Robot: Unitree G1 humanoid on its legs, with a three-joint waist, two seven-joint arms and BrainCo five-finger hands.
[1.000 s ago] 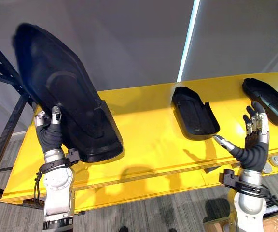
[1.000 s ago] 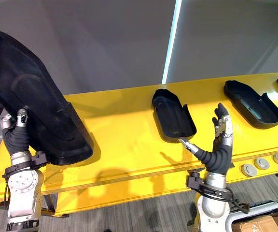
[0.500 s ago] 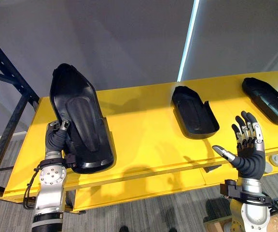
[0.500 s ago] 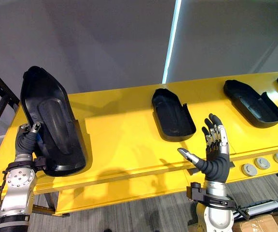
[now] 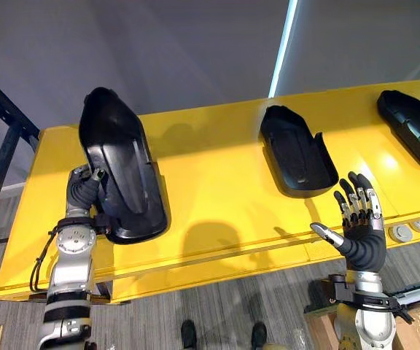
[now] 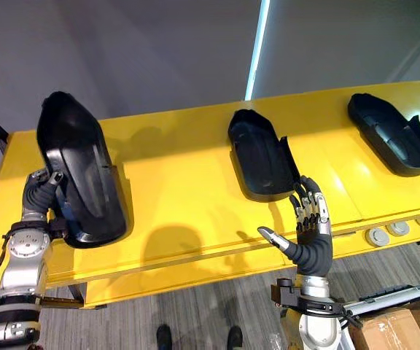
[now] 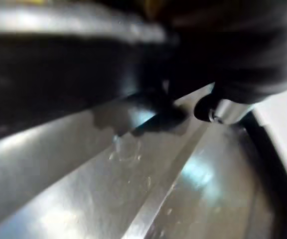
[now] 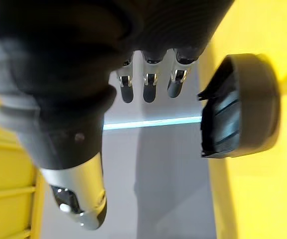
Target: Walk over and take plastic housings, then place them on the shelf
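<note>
Housing of black plastic [image 5: 122, 168], one of four, sits at the left end of the yellow shelf [image 5: 210, 189] with its near end by the front edge. Its rim is pinched between the thumb and curled fingers of the robot's left hand [image 5: 84, 191]. A second housing [image 5: 296, 152] lies mid-shelf, a third housing [image 5: 414, 127] toward the right end. The right hand [image 5: 359, 226] hovers at the front edge, just short of the second housing, fingers straight and spread, holding nothing.
</note>
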